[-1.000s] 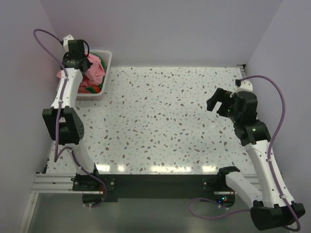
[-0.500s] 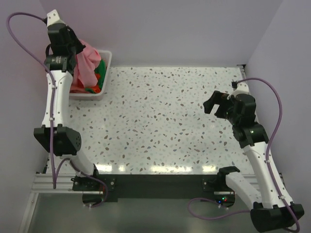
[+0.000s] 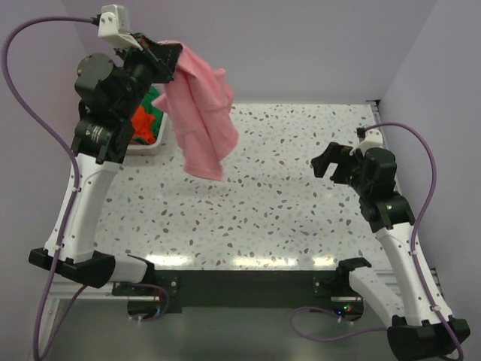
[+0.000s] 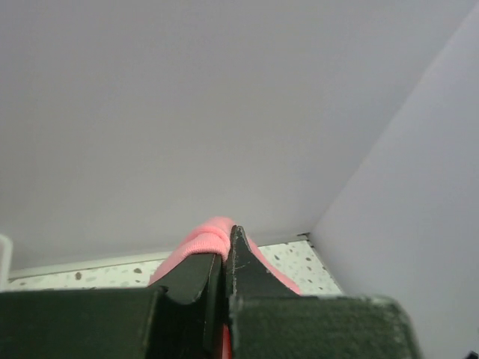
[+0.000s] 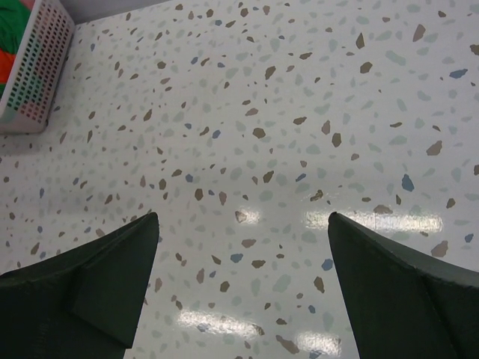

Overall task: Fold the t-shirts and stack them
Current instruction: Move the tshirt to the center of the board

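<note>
My left gripper [image 3: 171, 54] is raised high at the back left, shut on the pink t-shirt [image 3: 201, 116], which hangs loose in the air over the table. In the left wrist view the shut fingers [image 4: 224, 250] pinch a pink fold [image 4: 206, 233]. The orange t-shirt [image 3: 145, 120] and the green t-shirt [image 3: 154, 100] lie in the white basket [image 3: 147, 149], also seen from the right wrist as orange cloth [image 5: 7, 66] and green cloth [image 5: 16, 16]. My right gripper [image 3: 336, 164] hovers open over the right half of the table, nothing between its fingers [image 5: 112, 269].
The white slotted basket [image 5: 41, 75] stands at the table's back left corner. The speckled table top [image 3: 263, 195] is walled at the back and on both sides. The right arm's purple cable [image 3: 430, 173] loops beside the right wall.
The left arm has lifted the pink t-shirt up out of the basket and swung it right, over the table. The right gripper has barely shifted and stays open.
</note>
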You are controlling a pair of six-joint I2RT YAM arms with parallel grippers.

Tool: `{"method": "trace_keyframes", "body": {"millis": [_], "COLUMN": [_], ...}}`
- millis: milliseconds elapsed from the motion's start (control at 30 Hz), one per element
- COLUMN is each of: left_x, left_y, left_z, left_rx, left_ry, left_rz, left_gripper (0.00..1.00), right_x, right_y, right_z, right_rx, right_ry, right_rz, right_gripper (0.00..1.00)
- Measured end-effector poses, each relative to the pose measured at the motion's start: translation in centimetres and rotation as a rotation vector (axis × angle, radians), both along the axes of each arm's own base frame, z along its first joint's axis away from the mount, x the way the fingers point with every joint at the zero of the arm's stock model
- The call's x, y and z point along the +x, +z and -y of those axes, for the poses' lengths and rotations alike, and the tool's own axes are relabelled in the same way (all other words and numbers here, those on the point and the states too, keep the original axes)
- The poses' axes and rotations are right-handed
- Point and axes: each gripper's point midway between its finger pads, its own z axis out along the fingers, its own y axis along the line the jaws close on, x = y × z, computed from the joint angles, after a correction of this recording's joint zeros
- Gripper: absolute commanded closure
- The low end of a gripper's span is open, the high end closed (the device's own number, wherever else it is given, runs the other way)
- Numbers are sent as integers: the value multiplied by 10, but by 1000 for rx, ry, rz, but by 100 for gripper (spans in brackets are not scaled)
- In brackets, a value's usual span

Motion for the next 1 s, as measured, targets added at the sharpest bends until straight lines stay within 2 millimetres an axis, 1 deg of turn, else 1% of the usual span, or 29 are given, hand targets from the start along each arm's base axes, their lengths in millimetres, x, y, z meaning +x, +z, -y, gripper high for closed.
{"method": "trace_keyframes", "body": {"millis": [67, 100, 167, 200, 267, 333, 367, 400, 433, 467, 533, 567, 633, 667, 700, 800, 867, 933, 1000], "left_x": [-6, -9, -13, -13, -10, -4, -1, 3, 6, 8, 13, 16, 17, 16, 13, 6, -2, -13, -24], "left_y": [2, -1, -14, -21, -48, -89, -114, -142, -172, -205, -265, -292, -332, -347, -359, -374, -380, -389, -400], "left_z": [22, 35, 58, 67, 81, 90, 94, 97, 100, 101, 103, 102, 96, 91, 86, 70, 56, 42, 31], "left_rx": [0, 4, 11, 11, 5, -3, -7, -11, -13, -9, -3, 5, 29, 45, 58, 81, 94, 103, 113], "left_ry": [-72, -117, -206, -238, -291, -321, -331, -335, -336, -332, -305, -284, -234, -207, -181, -109, -51, 5, 46], "left_rz": [18, 21, 6, -2, -46, -117, -164, -215, -281, -353, -508, -579, -687, -730, -762, -791, -804, -827, -853], "left_gripper": [100, 100, 100, 100, 100, 96, 85, 71, 48, 20, 0, 0, 0, 0, 0, 0, 0, 0, 0], "right_x": [0, -1, -2, -2, -4, -7, -8, -8, -8, -7, -4, -3, 0, 2, 3, 4, 2, -2, -10], "right_y": [0, 0, 2, 3, 5, 4, 3, 2, 0, -2, -9, -11, -20, -25, -30, -41, -47, -54, -66], "right_z": [0, 0, 0, 0, 0, 1, 1, 1, 1, 1, 0, 0, -3, -6, -8, -20, -35, -59, -92], "right_rx": [1, 1, 2, 3, 4, 5, 5, 4, 3, 2, -4, -6, -7, -5, -3, 2, -9, -32, -61], "right_ry": [2, 3, 3, 2, 2, 2, 2, 2, 2, 2, 5, 6, 20, 33, 44, 90, 139, 209, 305], "right_rz": [1, 1, 6, 10, 21, 26, 25, 24, 19, 12, -13, -22, -55, -74, -92, -135, -153, -170, -205], "right_gripper": [1, 1, 1, 1, 1, 1, 1, 1, 1, 1, 1, 1, 1, 1, 1, 2, 1, 1, 1]}}
